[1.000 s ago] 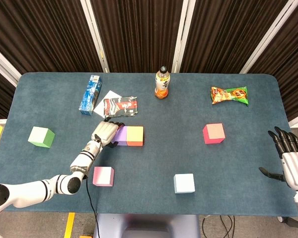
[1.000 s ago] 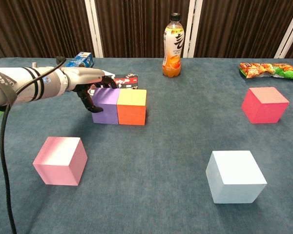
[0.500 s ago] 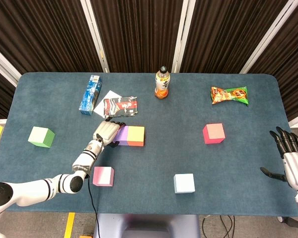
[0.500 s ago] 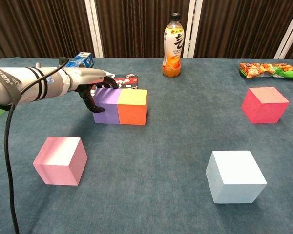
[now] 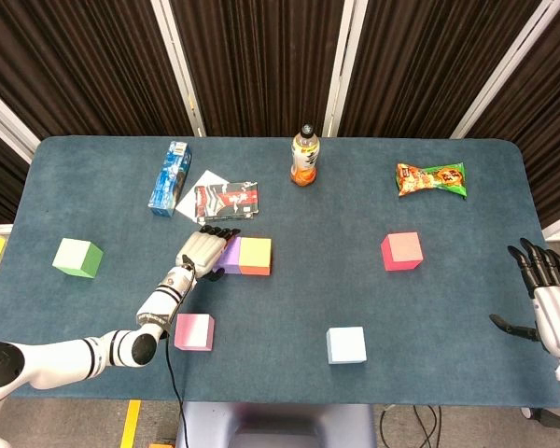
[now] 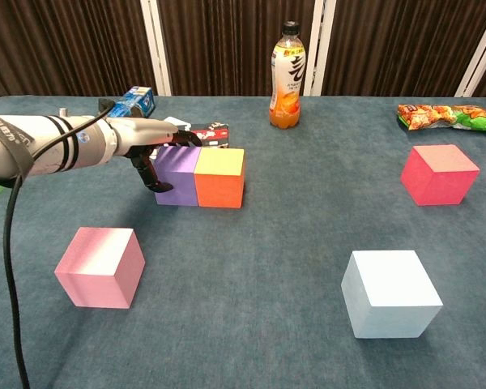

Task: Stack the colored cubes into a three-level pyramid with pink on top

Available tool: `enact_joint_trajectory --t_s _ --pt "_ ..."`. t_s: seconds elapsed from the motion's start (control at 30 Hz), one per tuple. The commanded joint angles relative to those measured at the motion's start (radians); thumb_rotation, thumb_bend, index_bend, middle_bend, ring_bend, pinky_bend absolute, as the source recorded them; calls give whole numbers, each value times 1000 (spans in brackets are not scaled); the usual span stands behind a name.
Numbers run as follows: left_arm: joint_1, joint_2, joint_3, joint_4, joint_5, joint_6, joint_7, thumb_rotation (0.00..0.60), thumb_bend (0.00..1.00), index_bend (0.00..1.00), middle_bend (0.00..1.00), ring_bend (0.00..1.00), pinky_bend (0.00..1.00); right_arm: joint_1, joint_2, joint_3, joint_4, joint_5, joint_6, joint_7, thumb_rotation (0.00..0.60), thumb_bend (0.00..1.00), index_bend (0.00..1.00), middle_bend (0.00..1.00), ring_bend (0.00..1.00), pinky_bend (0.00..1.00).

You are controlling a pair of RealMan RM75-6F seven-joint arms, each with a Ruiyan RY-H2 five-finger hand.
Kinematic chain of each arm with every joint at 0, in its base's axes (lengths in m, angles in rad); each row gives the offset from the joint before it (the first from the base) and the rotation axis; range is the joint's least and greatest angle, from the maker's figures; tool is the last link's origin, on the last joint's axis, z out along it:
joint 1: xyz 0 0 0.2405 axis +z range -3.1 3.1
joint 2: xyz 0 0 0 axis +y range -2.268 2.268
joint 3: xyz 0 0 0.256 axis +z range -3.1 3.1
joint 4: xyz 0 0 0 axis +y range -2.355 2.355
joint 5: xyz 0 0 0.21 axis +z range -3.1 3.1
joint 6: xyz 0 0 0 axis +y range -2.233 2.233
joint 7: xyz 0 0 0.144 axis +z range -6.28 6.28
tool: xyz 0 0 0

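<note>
Fingers (image 6: 172, 139) of the left hand (image 5: 202, 249) drape over the purple cube (image 6: 176, 176), releasing it where it touches the orange cube (image 6: 219, 178). Right hand (image 5: 549, 299) hangs released, well apart. Only two base cubes are placed; the pink cube (image 6: 100, 266), green, white and red ones lie scattered on the counter (image 6: 292, 235).

purple cube (image 5: 230, 254) half-hidden under the left hand (image 5: 202, 250), right hand (image 5: 547, 297) cropped by frame edge, black packet (image 5: 227, 199) text unreadable beside purple cube
</note>
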Motion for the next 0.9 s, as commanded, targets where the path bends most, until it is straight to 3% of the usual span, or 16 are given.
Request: enact_joint_trajectory --t_s 0.03,0.23,0.43,0.53,0.63,0.9 --pt "4 9 0 -19 -8 11 -4 600 359 0 7 8 122 0 0 0 2 -2 1 1 600 128 0 31 0 0" --pt "35 59 -12 -100 38 70 -38 599 344 0 0 0 86 13 7 -3 -2 -21 -14 22 600 129 0 31 0 0" --pt "128 200 -26 -269 148 193 -116 599 343 0 0 0 65 93 42 -68 -54 -185 -119 132 600 129 0 27 0 34" --pt "169 259 -20 -321 187 243 -131 599 344 0 0 0 62 143 39 -103 -74 -263 -178 195 600 129 9 90 0 93" --pt "219 309 -10 -366 233 295 -158 598 346 0 0 0 61 197 6 -133 -79 -318 -248 244 600 129 90 170 13 147" --pt "315 357 20 -396 335 356 -235 599 347 0 0 0 61 257 -131 -143 -74 -249 -394 185 600 124 190 219 59 196"
